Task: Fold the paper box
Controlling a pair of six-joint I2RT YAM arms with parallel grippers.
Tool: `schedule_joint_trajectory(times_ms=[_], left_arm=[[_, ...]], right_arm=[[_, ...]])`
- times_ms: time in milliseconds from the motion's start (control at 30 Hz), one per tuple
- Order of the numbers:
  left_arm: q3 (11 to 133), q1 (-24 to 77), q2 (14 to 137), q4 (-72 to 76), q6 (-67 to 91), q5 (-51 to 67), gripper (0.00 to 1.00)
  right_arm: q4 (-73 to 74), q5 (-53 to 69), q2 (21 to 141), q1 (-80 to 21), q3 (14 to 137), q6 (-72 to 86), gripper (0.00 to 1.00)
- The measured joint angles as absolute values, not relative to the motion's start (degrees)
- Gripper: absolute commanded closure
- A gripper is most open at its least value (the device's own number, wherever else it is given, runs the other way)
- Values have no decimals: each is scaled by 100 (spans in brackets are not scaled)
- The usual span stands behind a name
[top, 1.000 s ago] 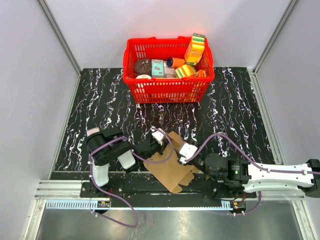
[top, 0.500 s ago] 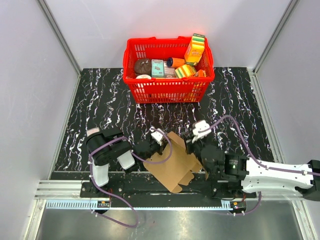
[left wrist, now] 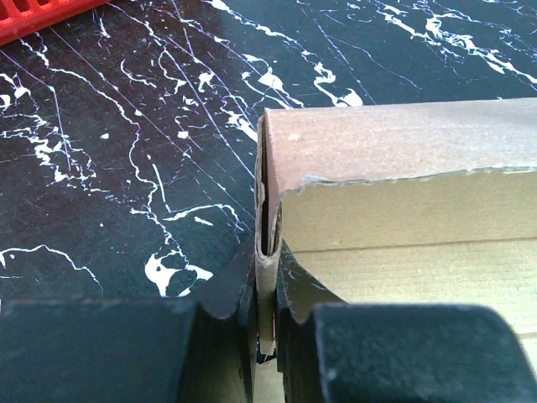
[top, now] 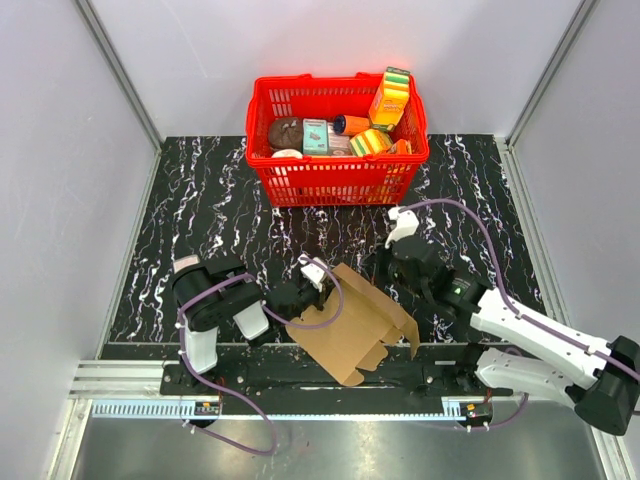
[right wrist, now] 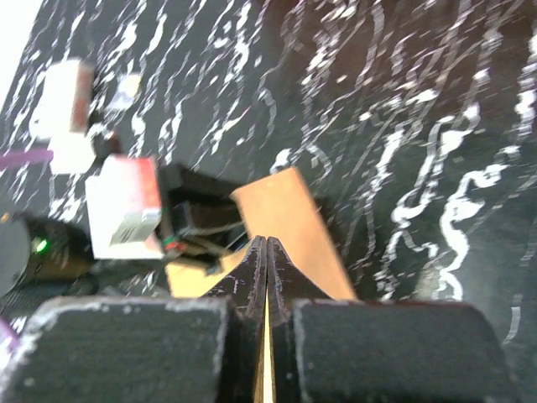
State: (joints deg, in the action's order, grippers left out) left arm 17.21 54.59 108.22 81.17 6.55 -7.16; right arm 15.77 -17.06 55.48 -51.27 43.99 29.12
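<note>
Paper box [top: 355,322] lies mostly flat and only partly formed on the black marbled table [top: 200,220], at the near edge between the 2 arms and well apart from the red basket [top: 335,182]. Left gripper [left wrist: 267,315] is clamped narrow on the box's left edge, with a doubled layer of cardboard pinched between the fingers. Right gripper [right wrist: 267,252] has its fingers pressed together just beside the far corner of the box; nothing is clearly held between them (a thin pale sliver shows in the gap, cannot tell what it is). Risks: with only 1 grip, on 1 edge, any push from the right arm could pivot the sheet or drag it off the near edge. The left pinch is on a folded seam, so pulling hard could tear or crease it in the wrong place. With its fingers closed, the right gripper can only poke, and a poke off the score line could buckle a panel rather than fold it. The raised right flap looks springy and may pop back open. Counts: 1 box, 2 grippers, 1 basket, several packages [top: 389,98] inside it, too crowded for an exact count.
</note>
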Motion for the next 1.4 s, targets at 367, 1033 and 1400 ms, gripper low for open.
schedule_joint_trajectory(times_ms=[367, 1033, 1400], left_arm=[[1721, 5461, 10822, 8117, 672, -738, 100], [1721, 5461, 10831, 8123, 674, -735, 98], [1721, 5461, 10857, 8136, 666, -735, 76]], right_arm=[[1568, -128, 6287, -5127, 4261, 3245, 100], [858, -519, 6237, -5124, 3881, 3341, 100], [819, -910, 6685, -5124, 3887, 3389, 100]])
